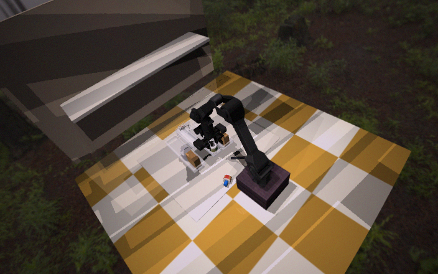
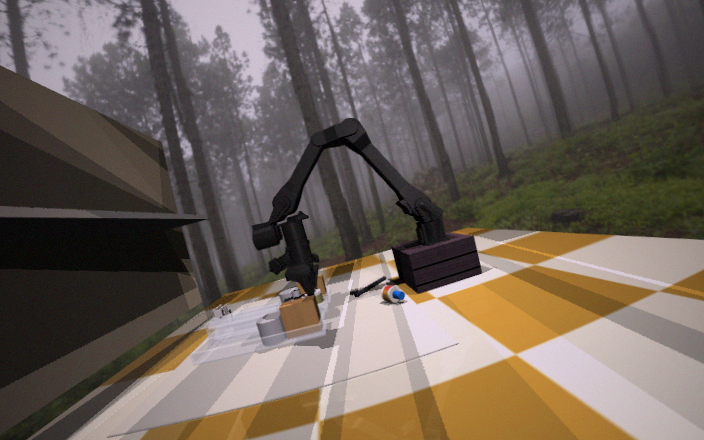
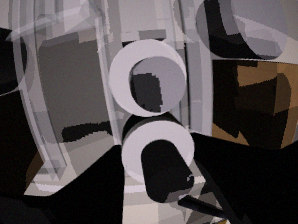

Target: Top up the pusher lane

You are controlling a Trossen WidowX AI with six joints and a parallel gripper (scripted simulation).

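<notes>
My gripper [image 1: 213, 147] [image 3: 156, 145] is shut on a white-lidded jar [image 1: 213, 149] [image 2: 319, 296] [image 3: 134, 145] with an olive-green band. The held jar is roughly upright at the front end of the clear middle lane [image 3: 201, 95]. Another white-lidded jar [image 3: 119, 77] stands directly behind it in the lane, near the held jar; whether they touch cannot be told. The lids look close in height. The lane floor and front stop under the held jar are mostly hidden, so I cannot tell whether it rests on the floor. The pusher plate is not clearly visible.
Brown blocks [image 1: 193, 159] [image 2: 300, 316] [image 3: 267, 102] stand in the side lanes, with a grey cylinder [image 2: 271, 328] [image 3: 265, 22] behind one. A red-and-white jar with a blue cap [image 1: 227, 179] [image 2: 393, 293] lies near the base. A black stick [image 1: 237, 157] [image 2: 366, 287] lies nearby.
</notes>
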